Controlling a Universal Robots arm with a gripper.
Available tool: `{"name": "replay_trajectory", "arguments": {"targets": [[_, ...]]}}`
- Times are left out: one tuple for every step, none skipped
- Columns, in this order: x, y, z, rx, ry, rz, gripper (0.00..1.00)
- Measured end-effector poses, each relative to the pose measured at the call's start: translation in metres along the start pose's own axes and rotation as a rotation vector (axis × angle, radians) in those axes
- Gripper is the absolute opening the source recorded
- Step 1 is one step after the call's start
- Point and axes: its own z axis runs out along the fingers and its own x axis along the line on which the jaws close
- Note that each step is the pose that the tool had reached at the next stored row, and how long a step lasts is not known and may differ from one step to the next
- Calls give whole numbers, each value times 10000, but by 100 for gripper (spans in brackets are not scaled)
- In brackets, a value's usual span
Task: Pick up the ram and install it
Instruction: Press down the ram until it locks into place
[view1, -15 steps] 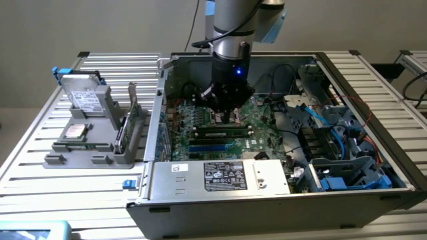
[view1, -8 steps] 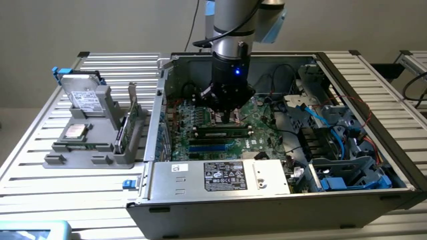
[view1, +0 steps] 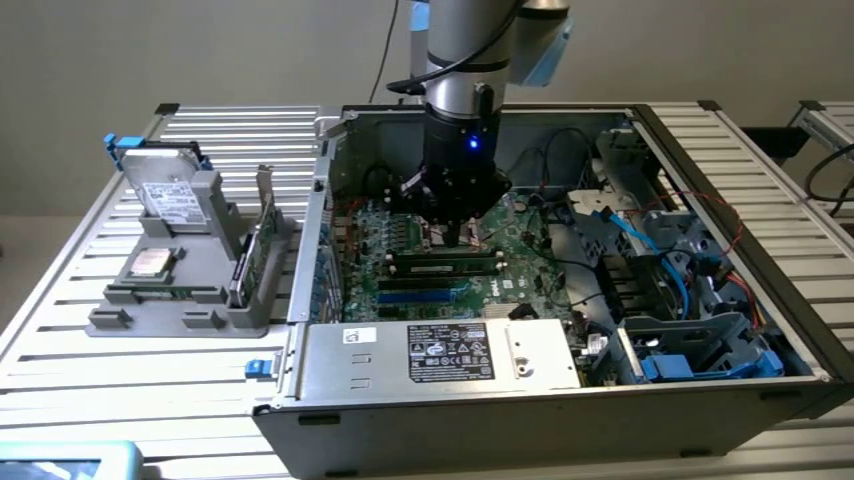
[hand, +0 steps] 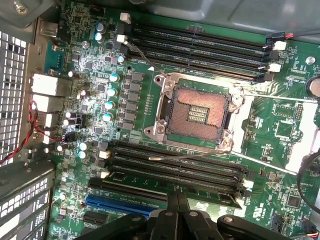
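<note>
Ext cam: high, angled down on whole open PC case (view1: 561, 400), mid-range. Wrist cam: close, straight down at motherboard (hand: 100, 100) ahead of fingers (hand: 178, 212). Both share motherboard.

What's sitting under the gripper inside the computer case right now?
Below the gripper lies the motherboard with its open CPU socket and black memory slots. A ram stick sits just beside it; the seating is unclear.

Cables (view1: 627, 235) crowding motherboard (view1: 514, 225)

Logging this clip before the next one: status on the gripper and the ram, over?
Gripper low inside the open case, over the motherboard. Ram lying along a slot just below the fingertips. Nothing in the way.
</note>
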Motion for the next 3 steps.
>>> {"name": "replay_trajectory", "arguments": {"targets": [[0, 0, 0, 0, 0, 0, 11], [0, 0, 0, 0, 0, 0, 11], [0, 0, 0, 0, 0, 0, 11]]}}
